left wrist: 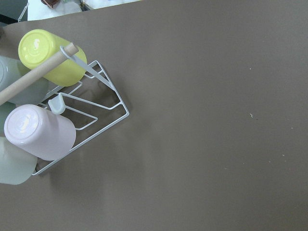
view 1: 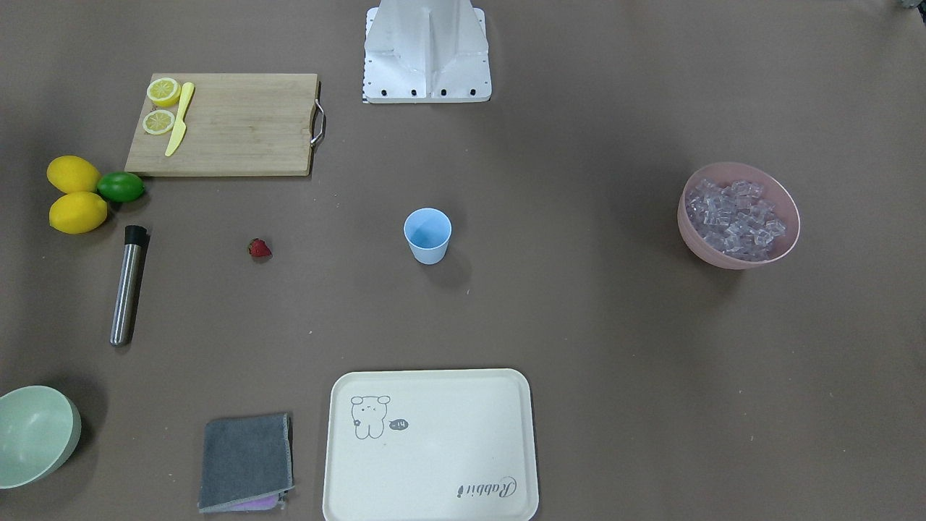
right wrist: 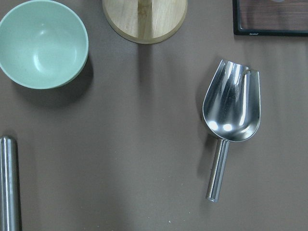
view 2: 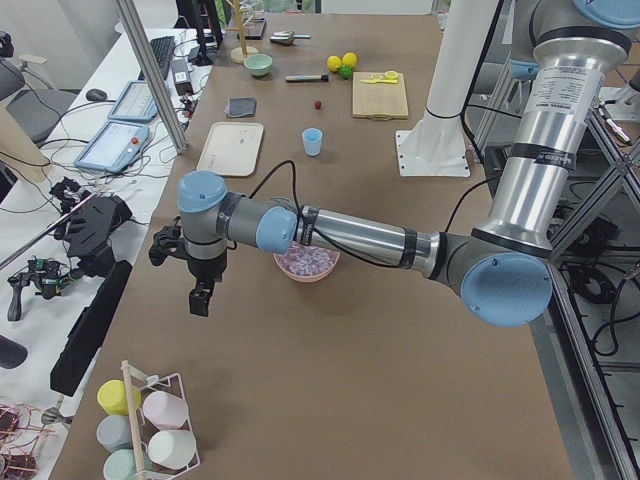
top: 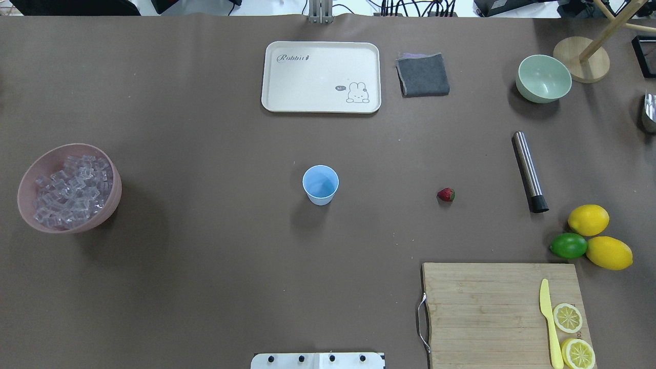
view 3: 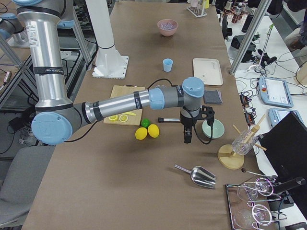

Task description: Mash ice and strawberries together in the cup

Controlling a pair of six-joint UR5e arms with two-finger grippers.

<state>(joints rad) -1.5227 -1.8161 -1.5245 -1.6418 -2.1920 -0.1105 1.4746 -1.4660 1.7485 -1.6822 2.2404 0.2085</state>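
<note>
Plainly, nothing of the task had begun. The left gripper [view 2: 201, 300] hung over bare table near the left end, beside some racked upturned cups [left wrist: 41, 131]. The right gripper [view 3: 186, 138] hung near the right end, between the pale green bowl [right wrist: 43, 45] and a steel scoop [right wrist: 232, 108]. Neither visibly carried anything, and whether their jaws stood wide or narrow could not be told from the side views alone.

The cup [top: 320, 184] stood upright and empty at the table's middle. The strawberry [top: 446, 194] lay on the table well apart from it, toward the right end. The ice [top: 72, 189] filled the pink bowl [top: 26, 177] toward the left end. A steel rod [top: 528, 169] with a black tip, likely the masher, lay beyond the strawberry.

By my reading, loading ice, adding the berry and mashing were all left to do. Room looked generous. Bare table ringed the cup, the tray [top: 287, 97] sat near the far edge, and the cutting board [top: 487, 307] sat at the robot's edge, so either arm could probably approach unhindered.
</note>
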